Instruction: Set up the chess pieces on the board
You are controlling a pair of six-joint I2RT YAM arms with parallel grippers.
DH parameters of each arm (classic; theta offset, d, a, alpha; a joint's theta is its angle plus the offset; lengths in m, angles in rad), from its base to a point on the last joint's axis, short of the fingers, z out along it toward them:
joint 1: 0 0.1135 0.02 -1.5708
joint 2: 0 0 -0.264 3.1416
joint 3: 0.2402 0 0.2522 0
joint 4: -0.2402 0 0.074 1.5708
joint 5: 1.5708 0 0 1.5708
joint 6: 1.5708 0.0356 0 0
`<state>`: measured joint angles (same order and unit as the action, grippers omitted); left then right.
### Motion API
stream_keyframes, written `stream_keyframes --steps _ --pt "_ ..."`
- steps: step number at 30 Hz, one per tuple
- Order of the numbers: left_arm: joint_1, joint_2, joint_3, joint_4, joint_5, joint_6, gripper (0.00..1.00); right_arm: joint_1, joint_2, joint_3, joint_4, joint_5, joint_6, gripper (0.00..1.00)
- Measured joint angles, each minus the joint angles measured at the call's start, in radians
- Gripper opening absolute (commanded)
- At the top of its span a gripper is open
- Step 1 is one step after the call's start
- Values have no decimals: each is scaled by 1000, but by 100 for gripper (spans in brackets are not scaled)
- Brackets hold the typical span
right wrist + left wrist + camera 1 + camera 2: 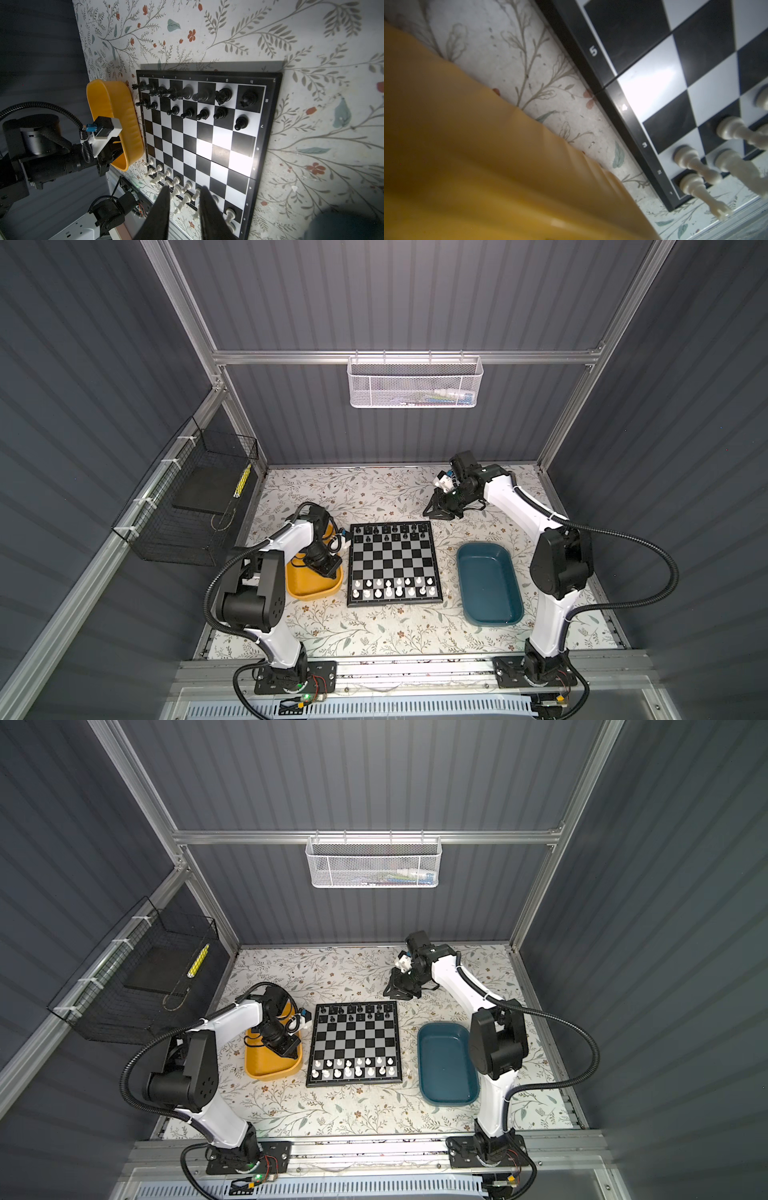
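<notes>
Yellow plastic tray (488,166) fills the left wrist view, blurred and close. Past its wall, across a strip of floral-print tabletop (529,72), runs the black rim of the square black-and-silver chequered chessboard (612,99). In both top views the left gripper (326,568) (286,1046) is dipped into that tray, and the right wrist camera sees it there too (115,152). Its fingertips are hidden. It is clenched tight, but I cannot tell whether anything is pinched.

The chessboard (392,562) lies flat just beside this gripper, on its inner side, between the two grippers. Small white plastic chessmen (388,592) (689,160) stand in two rows along the board edge that lies toward the arm bases from the left gripper.

Small black chessmen (386,538) (188,113) fill all but one square of the two rows at the opposite edge, the one closest to the right gripper (436,510) (392,992). That gripper hangs above the tabletop just past the board's far right corner. In its wrist view (184,188) the two dark fingers (164,207) stand apart and grip nothing.

A teal plastic tray (488,585) sits well apart from the right gripper, back toward its arm's base, beside the board.
</notes>
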<state>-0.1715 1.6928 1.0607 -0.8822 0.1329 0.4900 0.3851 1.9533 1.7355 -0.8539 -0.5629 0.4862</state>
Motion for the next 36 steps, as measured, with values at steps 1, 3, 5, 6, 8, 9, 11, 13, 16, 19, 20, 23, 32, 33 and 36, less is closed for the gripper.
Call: stream_keyframes --steps 1,3,5,6,8,9,11,13,16,19,20,23,32,33,36 --pt "0 -1 3 -1 -3 3 3 0 0 0 0 0 0 28" --pt "0 -4 6 -7 -10 6 3 0 0 0 0 -2 0 28" --pt "0 -9 8 -14 -17 8 3 0 0 0 0 -6 0 28" --pt "0 -10 11 -18 -21 11 3 0 0 0 0 -7 0 28" --pt "0 -11 19 -22 -28 14 3 0 0 0 0 -10 0 28" --pt "0 -11 21 -22 -32 15 3 0 0 0 0 -11 0 28" --pt "0 -11 23 -23 -37 19 3 0 0 0 0 -13 0 28" --pt "0 -12 27 -30 -42 24 3 1 0 0 0 -13 -2 28" --pt "0 -15 37 -42 -52 34 3 3 0 0 0 -14 -6 28" --pt "3 -20 48 -52 -62 42 3 6 0 0 0 -14 -10 28" --pt "3 -22 53 -56 -64 45 3 6 0 0 1 -14 -12 28" --pt "9 -27 73 -65 -82 52 3 7 0 0 1 -14 -16 28" --pt "16 -29 156 -80 -118 56 3 10 0 0 16 -14 -23 28" --pt "16 -29 164 -85 -121 57 3 10 0 0 17 -14 -23 28" --pt "16 -29 193 -102 -132 67 3 10 0 0 22 -14 -23 28"
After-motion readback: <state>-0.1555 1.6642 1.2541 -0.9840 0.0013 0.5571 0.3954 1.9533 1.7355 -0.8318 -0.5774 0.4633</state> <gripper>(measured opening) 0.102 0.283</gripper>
